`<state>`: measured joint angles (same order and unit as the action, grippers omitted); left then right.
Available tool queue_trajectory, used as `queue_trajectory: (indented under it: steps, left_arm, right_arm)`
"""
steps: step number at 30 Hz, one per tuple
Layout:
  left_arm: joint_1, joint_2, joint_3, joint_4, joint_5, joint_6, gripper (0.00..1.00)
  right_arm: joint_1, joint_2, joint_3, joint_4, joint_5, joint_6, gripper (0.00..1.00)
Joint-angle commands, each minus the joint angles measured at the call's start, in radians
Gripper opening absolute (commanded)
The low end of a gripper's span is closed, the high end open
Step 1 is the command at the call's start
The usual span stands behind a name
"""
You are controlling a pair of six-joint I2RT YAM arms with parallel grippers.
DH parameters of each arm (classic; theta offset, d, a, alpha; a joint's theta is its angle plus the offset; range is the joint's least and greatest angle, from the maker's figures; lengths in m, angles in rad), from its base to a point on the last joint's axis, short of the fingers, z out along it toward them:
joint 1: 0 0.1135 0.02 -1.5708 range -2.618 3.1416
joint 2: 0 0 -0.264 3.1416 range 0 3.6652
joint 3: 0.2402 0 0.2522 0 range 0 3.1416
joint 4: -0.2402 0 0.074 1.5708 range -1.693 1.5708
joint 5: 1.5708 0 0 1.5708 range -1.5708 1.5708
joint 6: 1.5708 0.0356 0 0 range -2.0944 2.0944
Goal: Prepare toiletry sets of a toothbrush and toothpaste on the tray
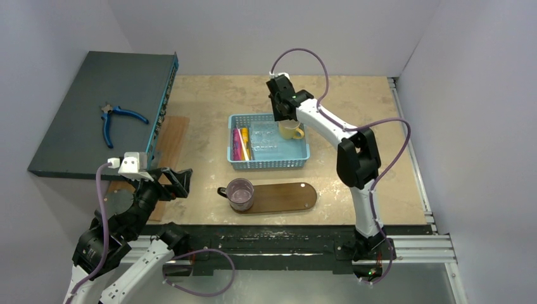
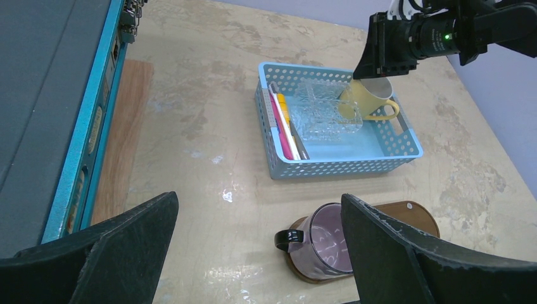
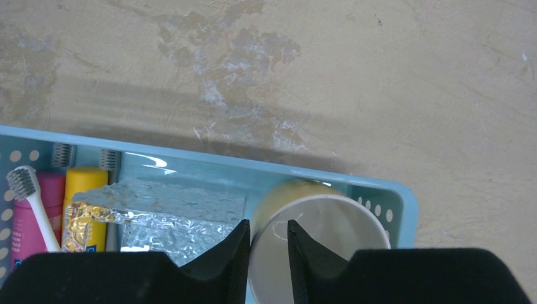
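Right gripper (image 3: 267,228) straddles yellow ceramic mug (image 3: 316,234) at its rim; clamping indeterminate. Left gripper (image 2: 258,199) spread wide. Pale slim toothbrush (image 3: 35,202) lies leftward of the right gripper, in blue plastic mesh basket (image 3: 392,202).

White-and-black arms (image 1: 316,117) trail purple cables (image 1: 304,52) and end in matte black fingers (image 2: 126,253).

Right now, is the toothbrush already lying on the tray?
No, the toothbrush lies in the blue basket, and the tray holds only a purple mug.
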<state>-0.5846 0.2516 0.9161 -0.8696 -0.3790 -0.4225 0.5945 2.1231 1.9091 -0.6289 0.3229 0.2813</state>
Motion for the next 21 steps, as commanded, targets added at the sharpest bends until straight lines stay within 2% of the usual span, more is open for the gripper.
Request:
queue_trajectory:
  steps: [1, 13, 17, 21]
  left_arm:
    - [0.002, 0.015, -0.003, 0.038, -0.003, 0.025, 1.00]
    - [0.004, 0.018, -0.003, 0.036, -0.004, 0.025, 1.00]
    - [0.004, 0.019, -0.003, 0.034, -0.005, 0.025, 1.00]
    - [0.005, 0.021, -0.003, 0.034, -0.006, 0.025, 1.00]
  right_arm:
    - [-0.003, 0.026, -0.008, 0.022, -0.017, 0.020, 0.29]
    - [-0.007, 0.054, -0.030, 0.014, -0.038, 0.010, 0.25]
    - [-0.007, 0.051, -0.038, 0.019, -0.043, 0.003, 0.02]
    - [-0.008, 0.025, -0.040, 0.020, -0.036, -0.006, 0.00]
